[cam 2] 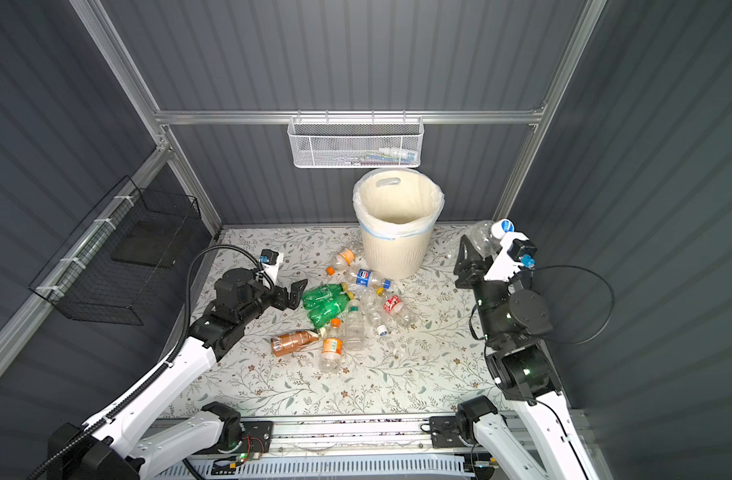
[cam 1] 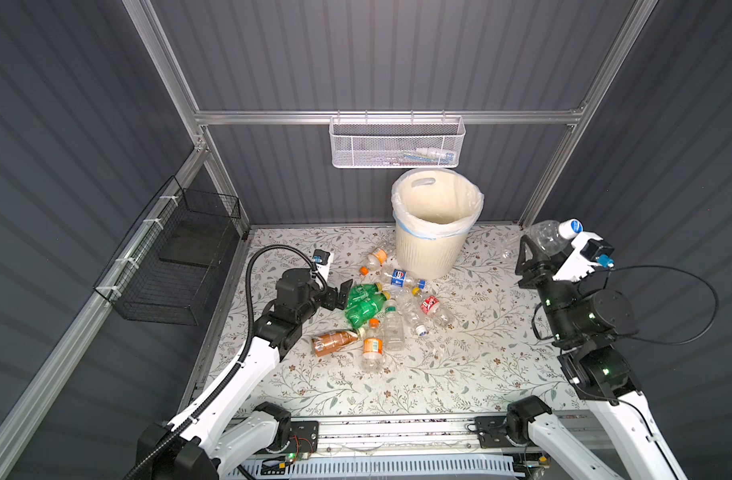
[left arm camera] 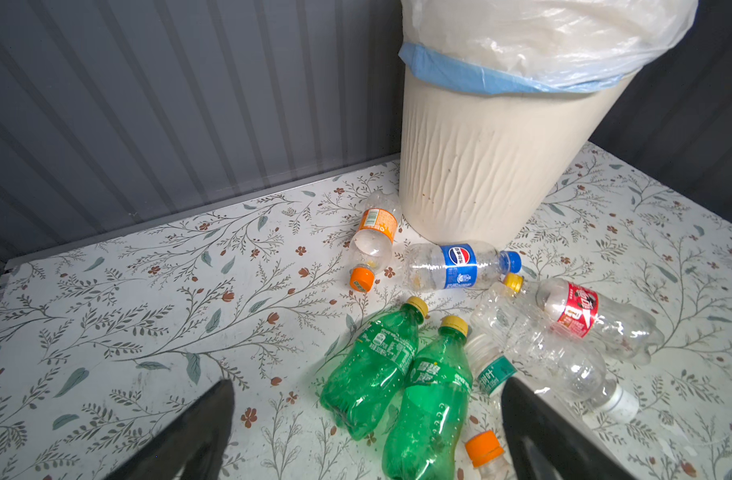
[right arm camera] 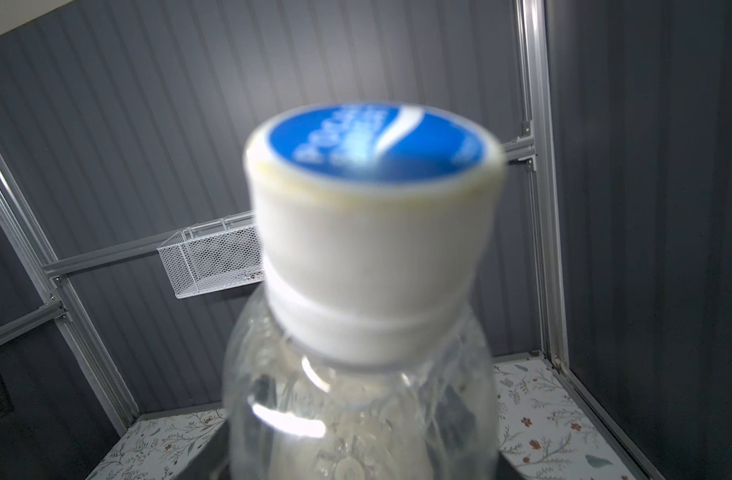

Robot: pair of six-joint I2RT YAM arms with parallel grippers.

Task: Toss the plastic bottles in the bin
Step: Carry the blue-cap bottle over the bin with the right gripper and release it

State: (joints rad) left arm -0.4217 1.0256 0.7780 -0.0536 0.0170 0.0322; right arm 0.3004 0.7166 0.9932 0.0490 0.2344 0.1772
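Nearest: clear white-capped bottle, clamped in my right end effector, aloft to the right of the bin; I'd swing over its rim before releasing. My left end effector gapes wide beside green bottles; others strewn on bench.

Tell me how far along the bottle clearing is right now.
Done: nothing that shows; no bottle is visible inside the bin in both top views. In hand: the right gripper is shut on a clear white-capped bottle, raised to the right of the bin, not yet over it. Remaining: the open left gripper sits beside the green bottles, part of a pile of about nine bottles on the table.
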